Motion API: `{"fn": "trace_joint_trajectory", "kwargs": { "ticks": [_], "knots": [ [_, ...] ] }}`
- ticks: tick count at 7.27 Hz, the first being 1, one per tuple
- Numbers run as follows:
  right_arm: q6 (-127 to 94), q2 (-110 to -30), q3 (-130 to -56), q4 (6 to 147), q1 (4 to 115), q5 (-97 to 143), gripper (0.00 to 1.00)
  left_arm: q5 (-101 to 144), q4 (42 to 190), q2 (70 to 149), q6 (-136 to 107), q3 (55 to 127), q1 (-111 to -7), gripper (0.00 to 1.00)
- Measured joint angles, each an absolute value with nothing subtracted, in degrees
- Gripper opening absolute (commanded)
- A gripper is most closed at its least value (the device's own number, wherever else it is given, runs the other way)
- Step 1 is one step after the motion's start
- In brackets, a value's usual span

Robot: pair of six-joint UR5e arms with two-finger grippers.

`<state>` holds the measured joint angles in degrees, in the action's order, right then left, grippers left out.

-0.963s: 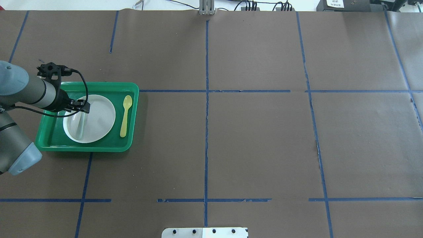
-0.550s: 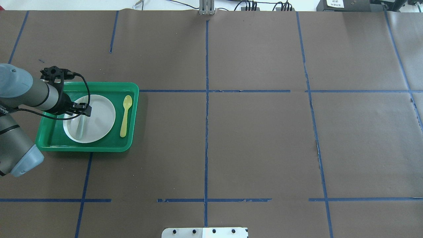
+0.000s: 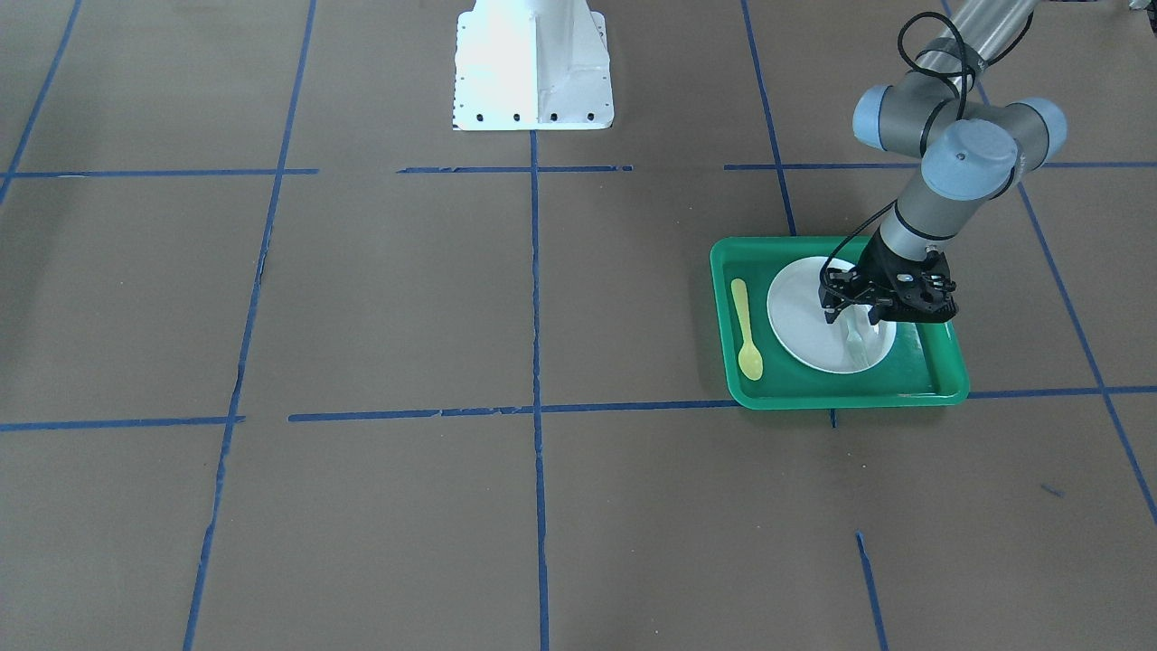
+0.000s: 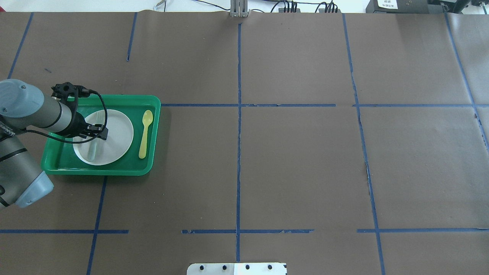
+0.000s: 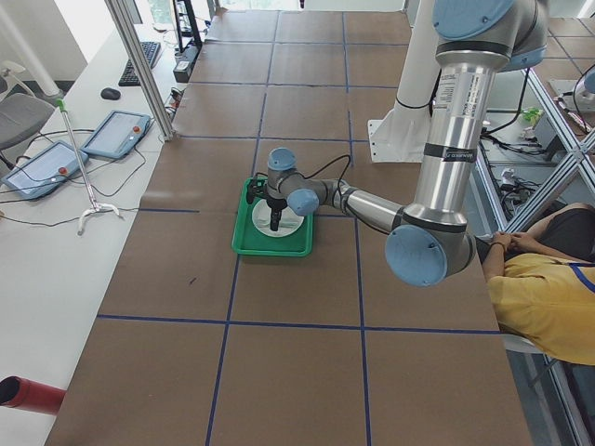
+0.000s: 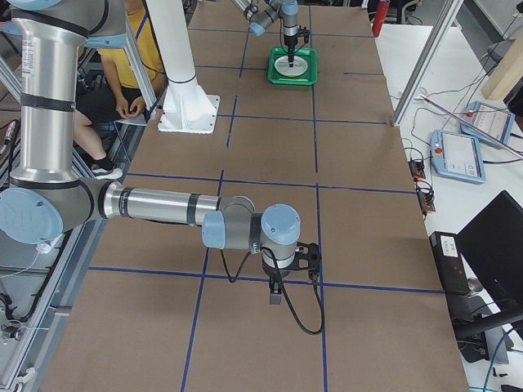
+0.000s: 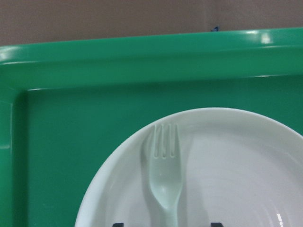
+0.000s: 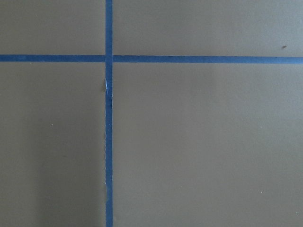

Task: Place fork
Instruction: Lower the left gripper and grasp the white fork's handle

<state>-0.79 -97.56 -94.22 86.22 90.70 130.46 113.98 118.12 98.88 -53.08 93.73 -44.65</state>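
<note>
The left gripper hovered empty, jaws spread, with the pale translucent plastic fork beneath it on the round white plate; the grasp was still to come.

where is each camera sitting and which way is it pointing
Front-facing: across the table, facing the robot, steeply down; left arm at right, left gripper over green tray.
Overhead: behind the robot, looking forward and down; left arm at left.
Exterior left: table's end; left arm near.
Exterior right: opposite end; right arm near.
Left wrist: down onto fork on white plate; fingertips at bottom.
Right wrist: down onto blue tape; no body.
Shared: front-facing and overhead show yellow spoon.
</note>
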Motion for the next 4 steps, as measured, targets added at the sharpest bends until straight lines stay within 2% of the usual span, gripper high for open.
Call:
{"fn": "trace_joint_trajectory", "kwargs": {
  "ticks": [1, 4],
  "knots": [
    [-0.8, -97.6, -94.2, 86.2, 90.7, 130.5, 1.0, 114.0, 118.1, 98.9, -53.1, 93.6, -44.6, 0.0],
    [-0.8, -97.6, -94.2, 86.2, 90.7, 130.5, 1.0, 116.2, 118.0, 98.6, -52.9, 94.1, -44.6, 0.0]
  ]
}}
